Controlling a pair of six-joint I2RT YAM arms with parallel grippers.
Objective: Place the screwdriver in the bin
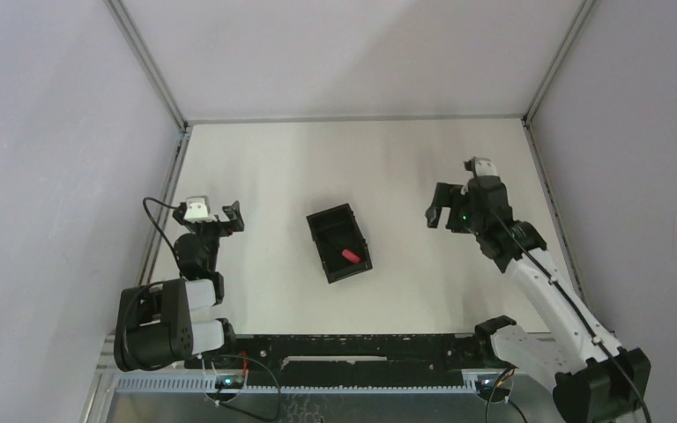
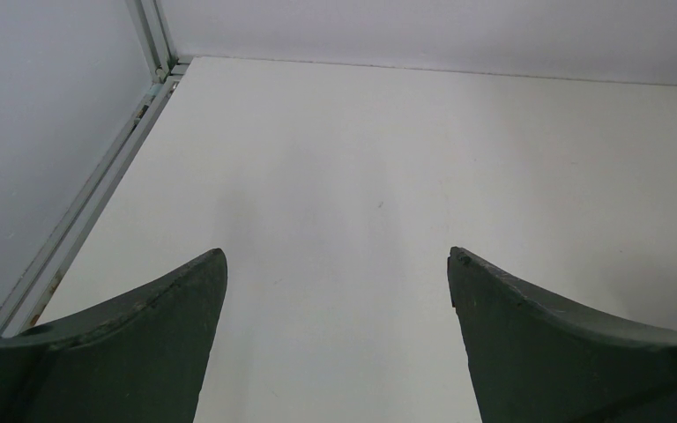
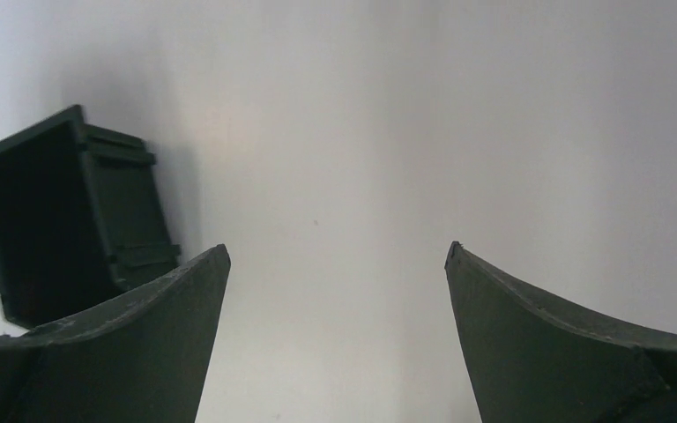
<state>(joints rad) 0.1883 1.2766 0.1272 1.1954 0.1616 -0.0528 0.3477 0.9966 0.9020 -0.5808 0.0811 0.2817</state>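
Observation:
The black bin (image 1: pixel 339 242) sits mid-table, and the red-handled screwdriver (image 1: pixel 350 256) lies inside it near its front right corner. My right gripper (image 1: pixel 439 210) hangs open to the right of the bin, apart from it, with nothing between its fingers. In the right wrist view the bin (image 3: pixel 66 211) shows at the left edge, its inside dark, and the right gripper (image 3: pixel 337 256) frames bare table. My left gripper (image 1: pixel 232 216) stands open at the table's left side, and in the left wrist view the left gripper (image 2: pixel 337 260) is empty over bare table.
A metal frame rail (image 2: pixel 97 185) runs along the table's left edge close to the left arm. Grey walls enclose the table at the back and both sides. A black rail with cables (image 1: pixel 353 352) spans the near edge between the arm bases.

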